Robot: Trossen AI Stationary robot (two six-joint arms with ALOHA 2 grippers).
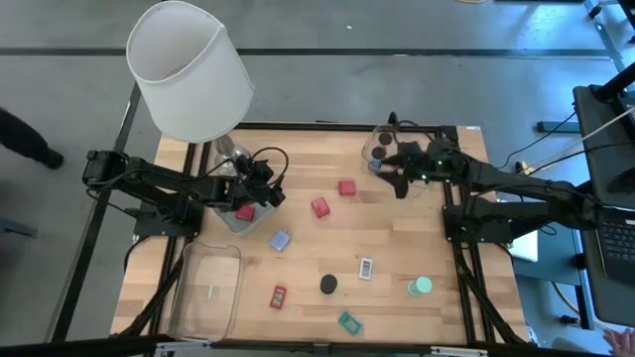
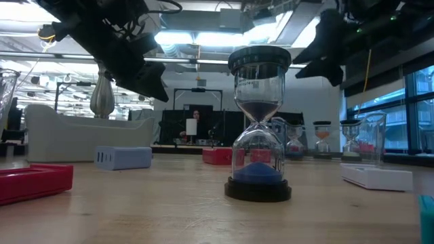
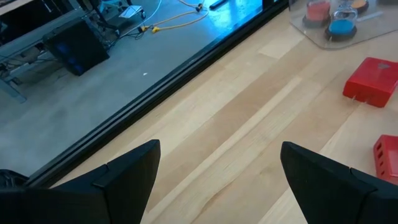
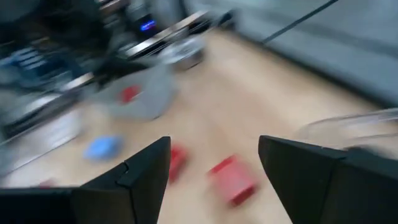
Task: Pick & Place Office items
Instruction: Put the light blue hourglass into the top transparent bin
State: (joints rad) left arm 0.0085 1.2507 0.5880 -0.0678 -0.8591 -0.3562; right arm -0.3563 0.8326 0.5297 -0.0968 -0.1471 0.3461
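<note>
Left end effector (image 1: 266, 188), fingers parted and empty, is shown above the table's (image 1: 437, 327) left side; a red block (image 1: 320, 206) lies nearest, at about seven o'clock from it. Right end effector (image 1: 397, 164), likewise parted and empty, is seen beside a clear tray (image 1: 380, 139), with another red block (image 1: 346, 187) at eight o'clock.

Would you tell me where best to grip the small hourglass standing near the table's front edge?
Probably from above: the hourglass stands upright, so fingers could close across its dark round top cap, avoiding the narrow glass waist.
</note>
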